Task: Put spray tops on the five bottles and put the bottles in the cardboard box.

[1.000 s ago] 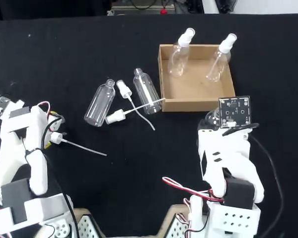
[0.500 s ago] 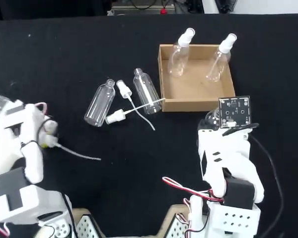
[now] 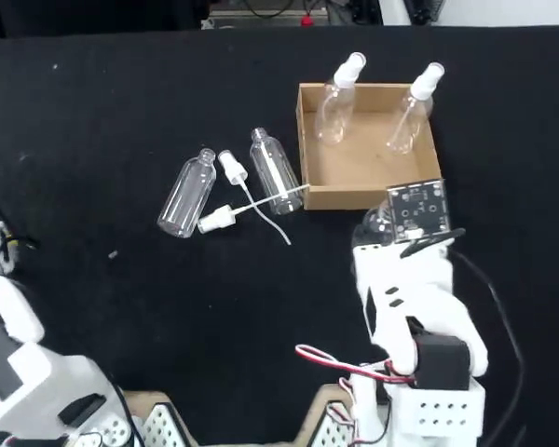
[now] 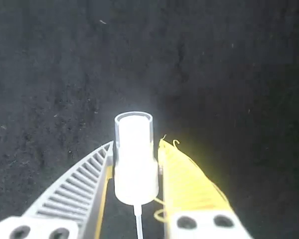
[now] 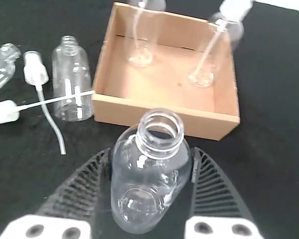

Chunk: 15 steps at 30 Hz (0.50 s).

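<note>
Bottle [image 5: 149,179] looks light, slick and thin-walled; the right tool [image 5: 150,159] pinches its body, and the left tool [image 4: 135,147] pinches the spray top [image 4: 134,169] by its collar.

Left arm [image 3: 5,317] has swung out to the left edge of the desk [image 3: 121,93], carrying the spray top [image 4: 135,159] pinched in the left claw [image 4: 135,145] off the open cloth. Right arm [image 3: 410,279], with a bottle [image 5: 149,184] gripped in the right claw [image 5: 150,152], has edged left along the front wall of the cardboard box [image 3: 368,197].
</note>
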Each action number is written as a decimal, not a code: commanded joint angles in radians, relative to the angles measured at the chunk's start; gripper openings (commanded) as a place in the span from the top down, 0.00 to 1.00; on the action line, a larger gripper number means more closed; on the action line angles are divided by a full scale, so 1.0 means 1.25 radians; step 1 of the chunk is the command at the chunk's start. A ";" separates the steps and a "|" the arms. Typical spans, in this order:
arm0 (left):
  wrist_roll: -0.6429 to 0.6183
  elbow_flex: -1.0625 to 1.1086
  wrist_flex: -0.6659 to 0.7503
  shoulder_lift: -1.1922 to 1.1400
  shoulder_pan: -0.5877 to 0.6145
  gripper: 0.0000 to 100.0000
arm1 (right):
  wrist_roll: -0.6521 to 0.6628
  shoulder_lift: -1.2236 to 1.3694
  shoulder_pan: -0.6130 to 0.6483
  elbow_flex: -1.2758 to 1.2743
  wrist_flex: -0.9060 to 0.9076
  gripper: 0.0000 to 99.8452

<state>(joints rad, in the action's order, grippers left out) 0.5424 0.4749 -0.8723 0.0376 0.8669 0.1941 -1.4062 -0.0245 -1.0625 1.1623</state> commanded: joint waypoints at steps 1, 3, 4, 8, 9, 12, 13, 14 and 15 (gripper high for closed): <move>0.038 -0.053 0.020 -0.029 -0.001 0.90 | -0.001 -0.003 0.034 0.004 -0.021 0.90; 0.012 -0.053 0.020 -0.032 -0.025 0.90 | -0.001 -0.004 0.059 0.008 -0.022 0.90; -0.006 -0.055 0.020 -0.027 -0.039 0.90 | -0.001 -0.006 0.079 0.012 -0.023 0.90; -0.103 -0.110 -0.038 0.079 -0.099 0.96 | -0.001 -0.006 0.167 0.040 -0.041 0.90; -0.131 -0.127 -0.068 0.118 -0.121 0.96 | -0.002 -0.006 0.191 0.042 -0.056 0.90; -0.212 -0.160 -0.147 0.245 -0.198 0.95 | -0.039 0.002 0.254 0.034 -0.135 0.90; -0.244 -0.164 -0.163 0.288 -0.230 0.95 | -0.054 0.002 0.274 0.026 -0.164 0.90; -0.275 -0.165 -0.174 0.329 -0.260 0.95 | -0.065 0.002 0.295 0.018 -0.193 0.90; -0.304 -0.164 -0.178 0.369 -0.289 0.95 | -0.075 0.002 0.318 0.010 -0.217 0.90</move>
<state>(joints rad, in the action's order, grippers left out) 0.3046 0.3429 -1.0365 0.2693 0.6475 0.1358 -1.4062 0.2977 -1.0610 0.9966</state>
